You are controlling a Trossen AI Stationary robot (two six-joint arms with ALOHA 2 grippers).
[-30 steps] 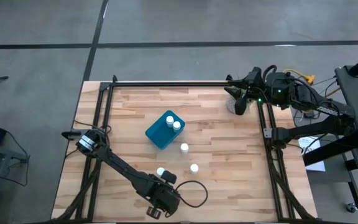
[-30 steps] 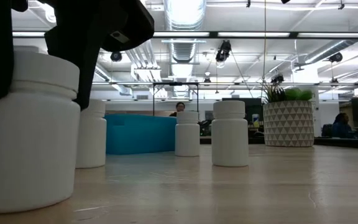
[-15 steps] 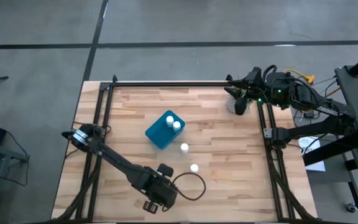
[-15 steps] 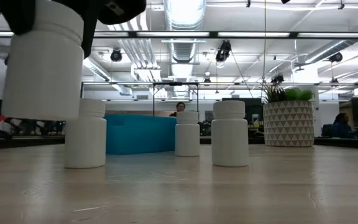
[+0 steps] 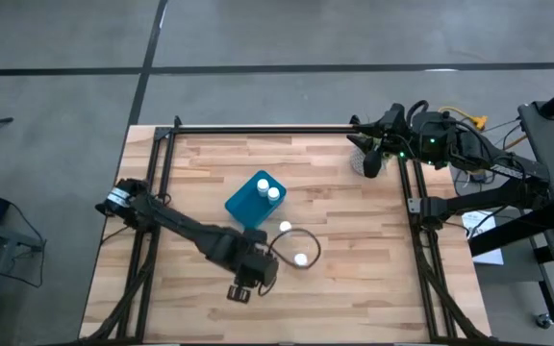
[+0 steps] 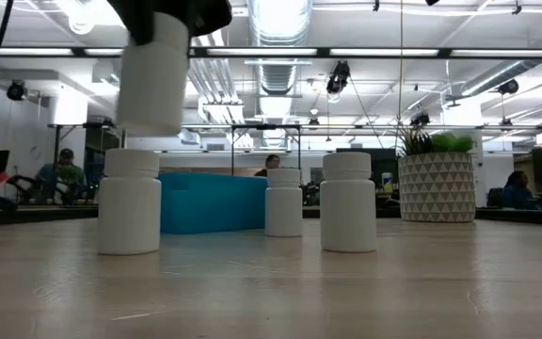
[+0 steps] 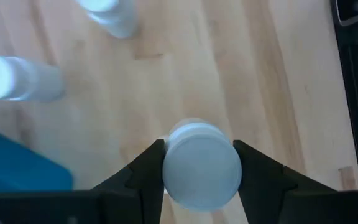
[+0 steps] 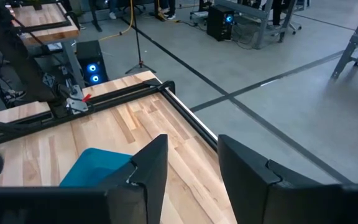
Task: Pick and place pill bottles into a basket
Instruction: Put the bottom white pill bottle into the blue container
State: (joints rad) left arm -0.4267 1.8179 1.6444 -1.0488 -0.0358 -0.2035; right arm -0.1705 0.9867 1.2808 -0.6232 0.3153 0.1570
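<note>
Left gripper (image 7: 197,163): clamped on a bottle (image 7: 202,171), lifted off the table, near the basket (image 5: 251,202).
Right gripper (image 8: 192,163): fingers apart, empty, well apart from basket.
Loose bottles (image 5: 301,259): just beside basket.

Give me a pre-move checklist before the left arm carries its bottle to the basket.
1. Grip: left gripper is shut on the held bottle, a finger on each side: ok.
2. Lift: held bottle hangs above the standing bottles: ok.
3. Room in the basket: two bottles inside, at one end, rest free: ok.
4. Path: three loose bottles stand beside the basket: cannot tell if clear.
5. Right gripper is parked at the table's far right corner, open, empty: ok.
</note>
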